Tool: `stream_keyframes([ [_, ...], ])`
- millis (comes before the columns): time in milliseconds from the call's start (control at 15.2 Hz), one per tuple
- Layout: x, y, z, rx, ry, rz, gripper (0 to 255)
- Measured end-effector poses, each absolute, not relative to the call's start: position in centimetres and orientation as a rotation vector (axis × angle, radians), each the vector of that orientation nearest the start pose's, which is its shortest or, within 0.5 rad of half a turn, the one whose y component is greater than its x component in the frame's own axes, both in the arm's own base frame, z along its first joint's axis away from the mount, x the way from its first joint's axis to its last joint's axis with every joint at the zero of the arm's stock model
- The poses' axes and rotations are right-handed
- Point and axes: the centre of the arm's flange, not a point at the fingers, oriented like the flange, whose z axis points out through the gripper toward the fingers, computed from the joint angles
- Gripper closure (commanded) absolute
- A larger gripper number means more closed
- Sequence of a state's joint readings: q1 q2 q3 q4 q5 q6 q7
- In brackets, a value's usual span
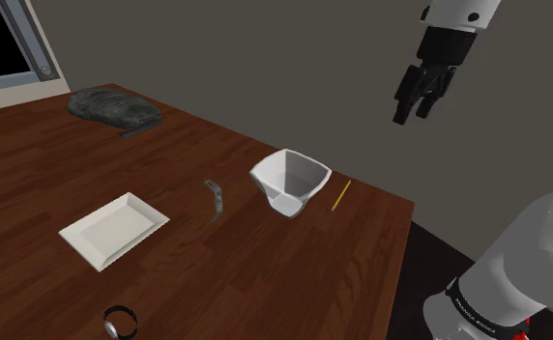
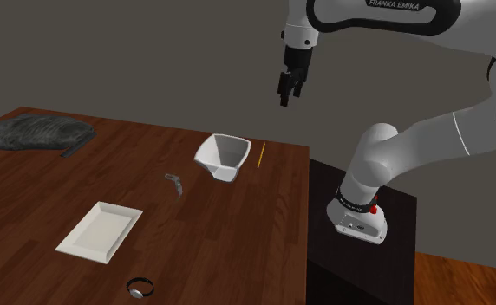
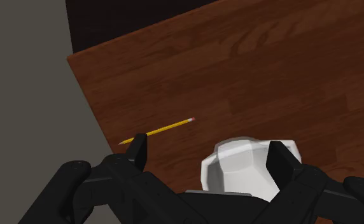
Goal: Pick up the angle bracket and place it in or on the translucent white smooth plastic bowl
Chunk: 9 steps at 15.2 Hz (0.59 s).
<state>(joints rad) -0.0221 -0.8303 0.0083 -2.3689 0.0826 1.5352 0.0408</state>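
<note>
A: Shoulder view?
B: Small grey bent-metal angle bracket standing untouched on the dark brown wooden table, just beside the white angular plastic bowl. All-black two-finger gripper high above the table's edge, fingers apart, empty.
A: Second exterior view?
B: Bracket apart from the bowl; gripper well above a thin yellow pencil.
A: Wrist view?
B: Fingers spread wide, clasping nothing; bowl and pencil far below.
A: Progress?
B: Seemingly none yet. Reaching, grasping, lifting and placing all left.
</note>
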Motion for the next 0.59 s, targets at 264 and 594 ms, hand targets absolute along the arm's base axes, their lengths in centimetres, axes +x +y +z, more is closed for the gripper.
stream_keyframes([
  [264, 30.3, 2.7, 58.3, -3.070, 0.078, 0.005, 0],
  [594, 33.9, 7.3, 55.8, -3.083, 0.065, -0.004, 0],
])
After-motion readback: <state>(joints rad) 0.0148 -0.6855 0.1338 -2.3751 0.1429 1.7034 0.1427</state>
